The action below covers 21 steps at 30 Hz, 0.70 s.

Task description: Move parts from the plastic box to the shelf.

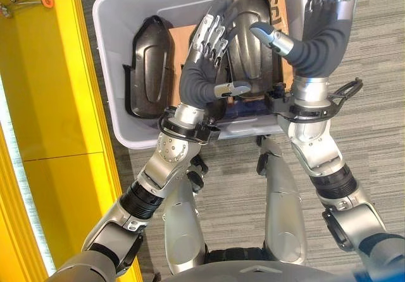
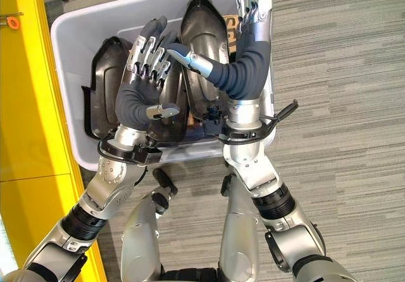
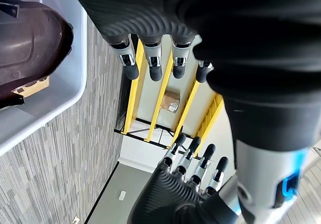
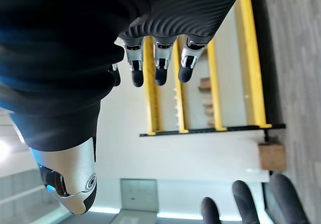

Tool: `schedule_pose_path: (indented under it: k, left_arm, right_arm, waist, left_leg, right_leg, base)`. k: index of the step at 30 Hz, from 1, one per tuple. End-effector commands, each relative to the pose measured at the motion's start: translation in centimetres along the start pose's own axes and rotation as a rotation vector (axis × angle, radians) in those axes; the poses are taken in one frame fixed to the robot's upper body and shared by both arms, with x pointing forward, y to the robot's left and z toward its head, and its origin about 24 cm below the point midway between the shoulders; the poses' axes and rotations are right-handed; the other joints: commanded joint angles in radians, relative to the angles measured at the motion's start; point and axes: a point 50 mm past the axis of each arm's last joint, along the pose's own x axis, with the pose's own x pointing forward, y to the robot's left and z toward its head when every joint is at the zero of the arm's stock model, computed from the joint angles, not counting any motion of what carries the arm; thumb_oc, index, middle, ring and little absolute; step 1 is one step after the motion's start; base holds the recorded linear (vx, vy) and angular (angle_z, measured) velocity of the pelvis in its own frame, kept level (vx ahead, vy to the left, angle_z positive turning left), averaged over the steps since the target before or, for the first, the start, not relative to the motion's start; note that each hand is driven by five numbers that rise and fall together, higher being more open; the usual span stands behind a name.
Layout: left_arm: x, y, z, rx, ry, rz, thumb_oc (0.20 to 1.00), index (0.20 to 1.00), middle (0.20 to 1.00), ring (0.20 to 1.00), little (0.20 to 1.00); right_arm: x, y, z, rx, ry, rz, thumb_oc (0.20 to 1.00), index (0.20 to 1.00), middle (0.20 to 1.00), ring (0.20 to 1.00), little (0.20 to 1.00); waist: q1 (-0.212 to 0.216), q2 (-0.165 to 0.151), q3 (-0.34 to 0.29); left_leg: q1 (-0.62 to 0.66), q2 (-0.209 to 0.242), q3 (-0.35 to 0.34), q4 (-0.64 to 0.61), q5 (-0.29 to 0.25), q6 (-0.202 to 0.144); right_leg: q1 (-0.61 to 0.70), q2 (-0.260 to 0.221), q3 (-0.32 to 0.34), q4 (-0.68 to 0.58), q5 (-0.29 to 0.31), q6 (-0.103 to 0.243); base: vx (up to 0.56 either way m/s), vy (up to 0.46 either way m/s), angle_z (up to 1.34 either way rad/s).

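A pale grey plastic box (image 1: 109, 73) stands on the carpet in front of me. Inside it lie black moulded shell parts: one at the left (image 1: 149, 67), one at the right (image 1: 250, 29), and a third (image 2: 171, 108) partly hidden under my left hand. My left hand (image 1: 204, 57) hovers over the middle of the box with fingers straight and nothing in them. My right hand (image 1: 326, 23) is raised over the box's right rim, fingers straight and thumb spread, also holding nothing. Each wrist view shows its own straight fingers (image 3: 150, 61) (image 4: 160, 58) with only air past them.
A yellow shelf (image 1: 57, 105) runs along my left, close to the box. Brown cardboard (image 1: 180, 38) lies in the box under the parts. Grey striped carpet (image 1: 380, 124) stretches to the right. More yellow racking (image 3: 150, 108) stands far off.
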Motion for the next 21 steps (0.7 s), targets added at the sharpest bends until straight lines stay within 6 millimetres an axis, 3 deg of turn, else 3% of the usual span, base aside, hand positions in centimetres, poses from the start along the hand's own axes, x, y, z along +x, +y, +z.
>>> schedule_pose_path:
  k: [1,4,9,13,21]
  left_arm:
    - [-0.1,-0.6,3.0,0.019,-0.134,-0.044,1.000,1.000,1.000,1.000,1.000]
    - [-0.1,-0.4,2.9,0.043,-0.131,-0.024,1.000,1.000,1.000,1.000,1.000]
    - [-0.2,0.1,2.5,0.099,-0.131,0.032,1.000,1.000,1.000,1.000,1.000]
    - [-0.3,0.6,1.8,0.128,-0.099,0.084,1.000,1.000,1.000,1.000,1.000]
    - [-0.3,0.6,1.8,0.128,-0.099,0.084,1.000,1.000,1.000,1.000,1.000]
  right_arm:
    - [0.6,0.4,2.0,0.033,-0.078,-0.057,1.000,1.000,1.000,1.000,1.000]
    - [0.3,0.0,1.1,-0.079,-0.055,-0.137,1.000,1.000,1.000,1.000,1.000]
    - [-0.7,-0.9,-2.1,-0.219,0.091,-0.187,1.000,1.000,1.000,1.000,1.000]
    - [-1.4,-1.9,-3.6,-0.240,0.153,-0.249,1.000,1.000,1.000,1.000,1.000]
    - [-1.4,-1.9,-3.6,-0.240,0.153,-0.249,1.000,1.000,1.000,1.000,1.000]
  waist:
    - [-0.002,0.011,-0.034]
    - [-0.004,0.009,-0.034]
    - [-0.007,0.006,-0.034]
    - [-0.006,0.002,-0.034]
    - [-0.006,0.002,-0.034]
  left_leg:
    - [-0.048,-0.024,0.022,0.008,-0.027,-0.017]
    - [-0.052,-0.023,0.022,0.008,-0.027,-0.017]
    - [-0.056,-0.023,0.022,0.006,-0.025,-0.017]
    - [-0.061,-0.023,0.015,0.004,-0.021,-0.018]
    - [-0.061,-0.023,0.015,0.004,-0.021,-0.018]
  right_leg:
    - [0.006,0.010,-0.026,0.107,-0.209,0.092]
    - [0.003,0.011,-0.026,0.107,-0.209,0.092]
    - [0.000,0.014,-0.023,0.100,-0.207,0.090]
    - [0.000,0.015,-0.024,0.096,-0.204,0.089]
    - [0.000,0.015,-0.024,0.096,-0.204,0.089]
  base:
    - [0.00,0.000,0.00]
    - [0.00,0.000,0.00]
    - [0.00,0.000,0.00]
    - [0.00,-0.008,0.00]
    - [0.00,0.000,0.00]
